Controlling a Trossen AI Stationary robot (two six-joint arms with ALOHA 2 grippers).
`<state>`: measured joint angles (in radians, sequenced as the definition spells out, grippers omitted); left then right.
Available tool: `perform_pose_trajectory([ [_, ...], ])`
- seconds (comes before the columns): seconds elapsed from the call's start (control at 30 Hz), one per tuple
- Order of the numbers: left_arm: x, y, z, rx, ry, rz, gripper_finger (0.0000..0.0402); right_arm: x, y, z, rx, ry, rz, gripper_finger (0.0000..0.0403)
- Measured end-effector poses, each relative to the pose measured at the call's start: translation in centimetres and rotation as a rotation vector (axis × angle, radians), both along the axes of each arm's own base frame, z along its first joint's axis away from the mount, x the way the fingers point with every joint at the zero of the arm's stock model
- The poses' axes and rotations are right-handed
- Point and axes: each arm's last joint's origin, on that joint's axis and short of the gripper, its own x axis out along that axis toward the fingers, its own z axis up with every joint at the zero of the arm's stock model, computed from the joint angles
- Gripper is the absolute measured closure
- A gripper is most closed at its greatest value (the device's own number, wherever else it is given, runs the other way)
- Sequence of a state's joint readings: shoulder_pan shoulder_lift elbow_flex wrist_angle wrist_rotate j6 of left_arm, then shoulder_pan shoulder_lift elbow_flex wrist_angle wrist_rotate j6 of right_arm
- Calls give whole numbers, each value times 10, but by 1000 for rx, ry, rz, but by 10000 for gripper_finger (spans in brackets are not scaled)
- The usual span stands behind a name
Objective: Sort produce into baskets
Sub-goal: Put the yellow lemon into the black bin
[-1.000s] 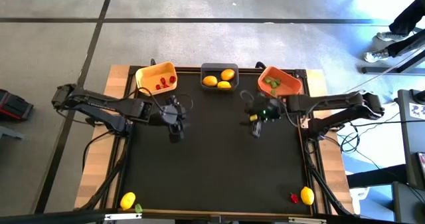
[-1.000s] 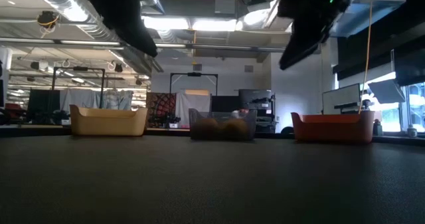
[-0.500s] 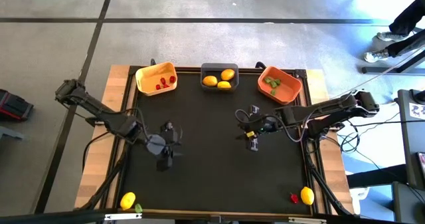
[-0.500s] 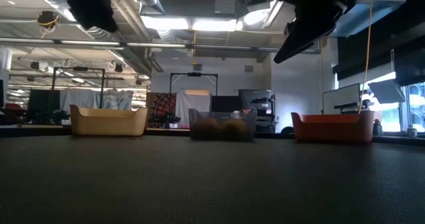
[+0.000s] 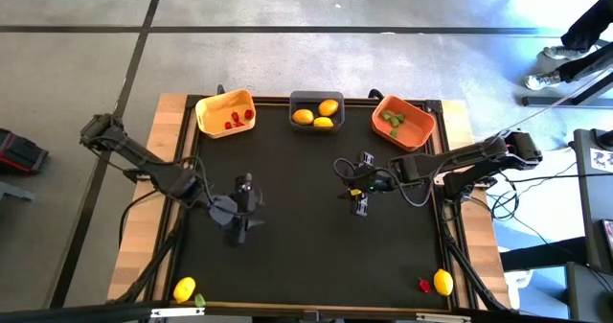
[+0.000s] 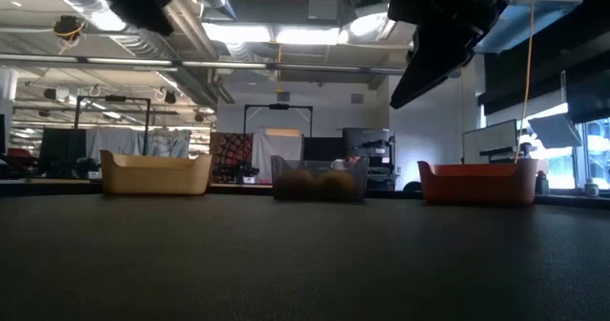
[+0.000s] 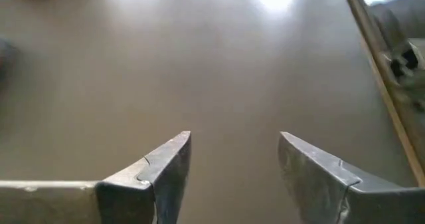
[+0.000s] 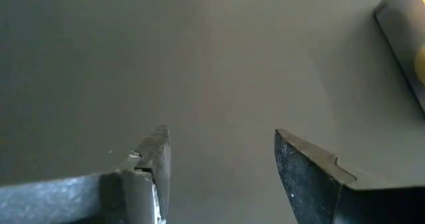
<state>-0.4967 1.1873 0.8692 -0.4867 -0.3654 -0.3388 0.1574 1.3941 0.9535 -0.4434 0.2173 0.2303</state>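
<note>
Three baskets stand along the far edge. The yellow-orange one holds red pieces, the dark grey one holds lemons, and the orange one holds green pieces. A lemon with a green piece lies at the near left corner. A red piece and another lemon lie at the near right. My left gripper hovers open over the bare mat, left of centre. My right gripper hovers open right of centre. Neither has anything between its fingers.
The black mat between the baskets and the near-edge produce is bare. Wooden rims run along the table's left and right sides. A person's feet show on the floor beyond the far right corner.
My left gripper has swung from near the yellow-orange basket toward the table's near edge, turning somewhat, then kept still. My right gripper has drifted away from the orange basket toward the table's middle and a little lower. Both stay open and empty.
</note>
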Motion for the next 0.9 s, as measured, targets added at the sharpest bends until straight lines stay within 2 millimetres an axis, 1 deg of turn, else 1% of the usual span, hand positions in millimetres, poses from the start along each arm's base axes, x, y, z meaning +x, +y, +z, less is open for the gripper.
perform_pose_trajectory([
  [0.13,11,3,10,38,-132,-15,182,0,0,0,0,0,0,198],
  [0.3,22,-1,29,76,-345,-91,182,0,0,0,-11,-2,-7,198],
  [0.37,24,-3,36,86,-402,-109,182,0,-1,0,-12,-2,-9,198],
  [0.5,28,-8,47,97,-378,-119,182,0,-1,0,-12,-2,-9,198],
  [0.63,36,-22,54,124,-297,-156,182,0,-1,0,-12,-2,-9,198],
  [0.73,38,-33,56,144,-203,-182,182,0,-1,0,-12,-2,-9,198],
  [0.8,36,-38,55,130,-139,-173,182,0,-1,0,-12,-1,-9,198],
  [0.9,33,-43,56,43,-126,-123,183,0,-1,0,-12,-2,-10,198],
])
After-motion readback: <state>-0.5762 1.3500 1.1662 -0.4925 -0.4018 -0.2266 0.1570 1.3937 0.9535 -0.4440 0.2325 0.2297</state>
